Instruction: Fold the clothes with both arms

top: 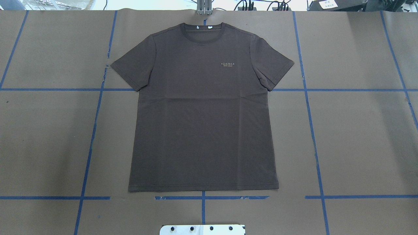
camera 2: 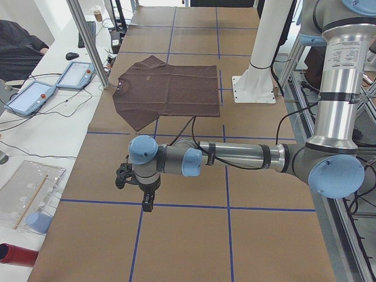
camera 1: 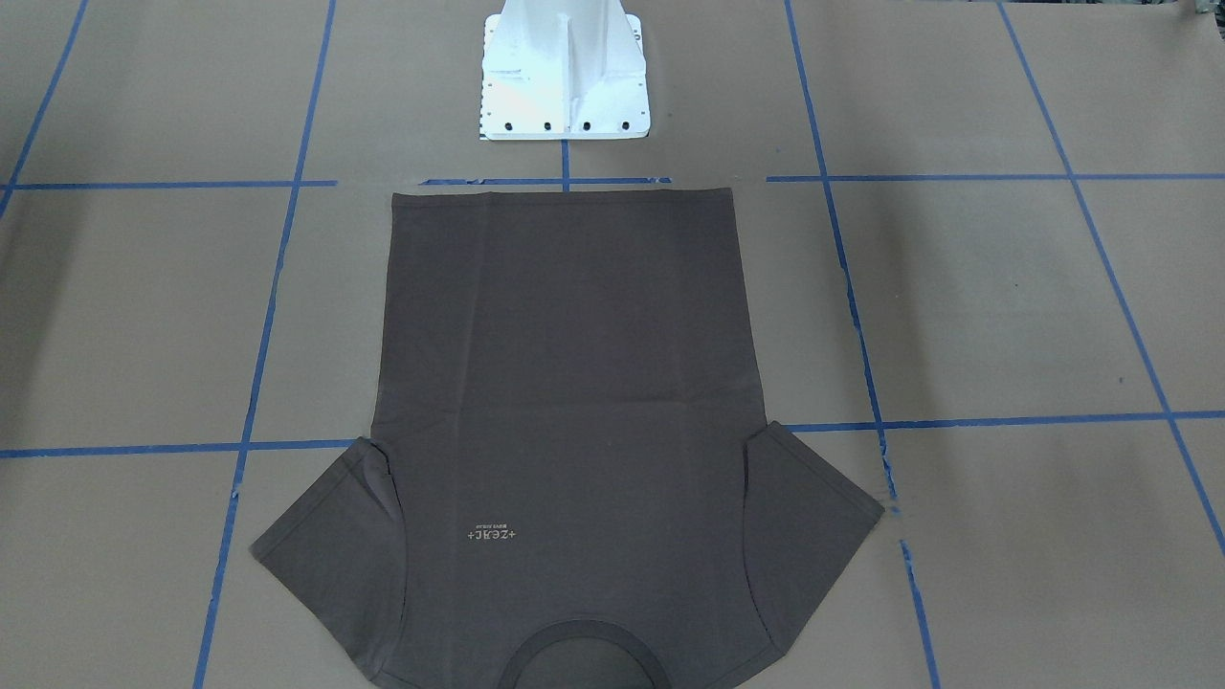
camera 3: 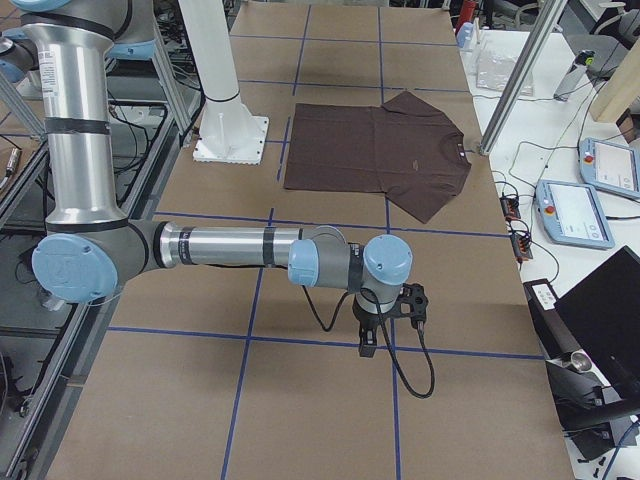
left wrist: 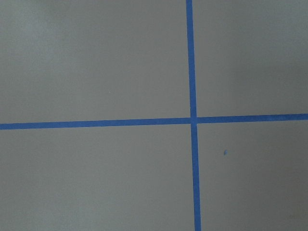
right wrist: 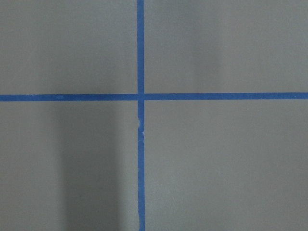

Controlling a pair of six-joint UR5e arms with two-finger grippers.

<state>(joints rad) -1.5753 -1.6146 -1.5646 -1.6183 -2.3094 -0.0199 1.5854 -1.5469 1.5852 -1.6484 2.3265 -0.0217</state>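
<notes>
A dark brown-grey short-sleeved T-shirt (top: 202,124) lies spread flat and face up in the middle of the brown paper-covered table (top: 359,137). Its ribbed round collar (top: 203,32) is at the far side from the robot. Its straight hem (top: 202,188) is just short of the white metal pedestal base (camera 1: 565,81).

The cloth looks like thin, matte knit jersey, so it is probably light, limp and not at all fragile. It would likely sag and drape from any held point and drag a little on the paper. With nothing stiff to grip, each gripper would need to pinch an edge. Sensible places seem to be the shoulder seams beside the collar, the short sleeves (top: 130,68) or the hem corners, taken as a matched pair so the fold stays even. Small pale lettering (top: 228,63) marks the chest.

Blue tape lines (top: 313,140) divide the table into squares.

The left gripper (camera 2: 147,202) and right gripper (camera 3: 368,345) hang above bare table, well apart from the shirt. Whether their jaws are apart or together cannot be told.
</notes>
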